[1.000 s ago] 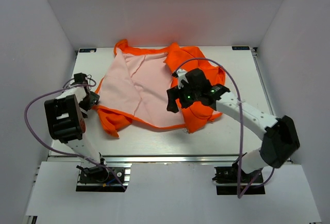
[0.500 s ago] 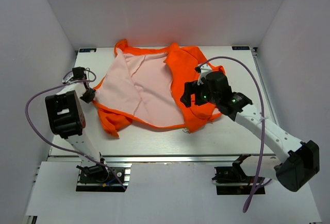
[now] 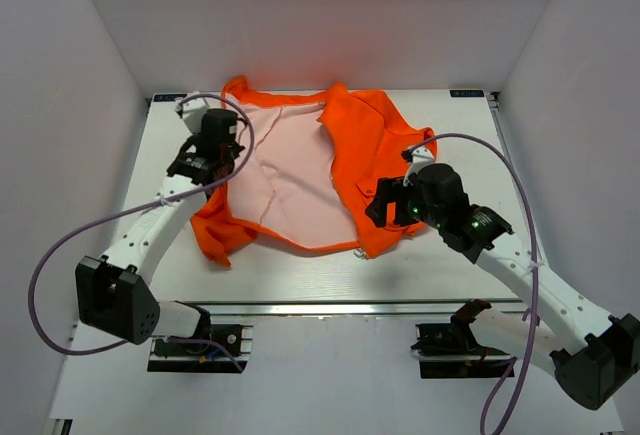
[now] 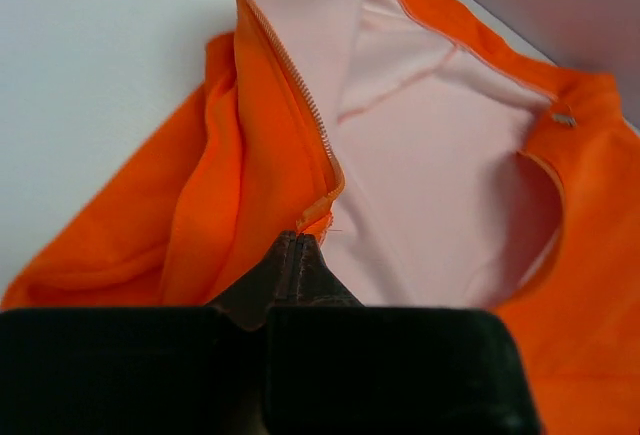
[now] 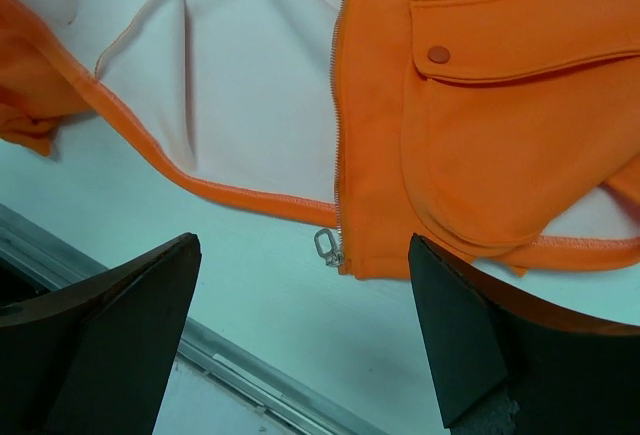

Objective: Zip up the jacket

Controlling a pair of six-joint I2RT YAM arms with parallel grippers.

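Observation:
The orange jacket (image 3: pixel 372 145) lies open on the table, its pale pink lining (image 3: pixel 285 175) facing up and its right front panel folded over. My left gripper (image 3: pixel 204 169) is at the jacket's left front edge. In the left wrist view the jaws (image 4: pixel 295 242) are shut, with the bottom corner of the zipper tape (image 4: pixel 318 213) right at their tips; I cannot tell whether it is pinched. My right gripper (image 3: pixel 384 207) hovers open over the right panel's hem. The metal zipper pull (image 5: pixel 327 247) lies on the table, well below its fingers (image 5: pixel 140 305), beside a flap pocket (image 5: pixel 500 125).
White enclosure walls surround the white table (image 3: pixel 450 145). An aluminium rail (image 3: pixel 330 307) runs along the near edge, just below the hem. Purple cables loop from both arms. A bunched orange sleeve (image 3: pixel 215 235) lies at the jacket's lower left.
The left arm swung from the table's left edge up to the jacket's left front edge and its jaws went shut. The right arm drew back toward the near right, over the hem.

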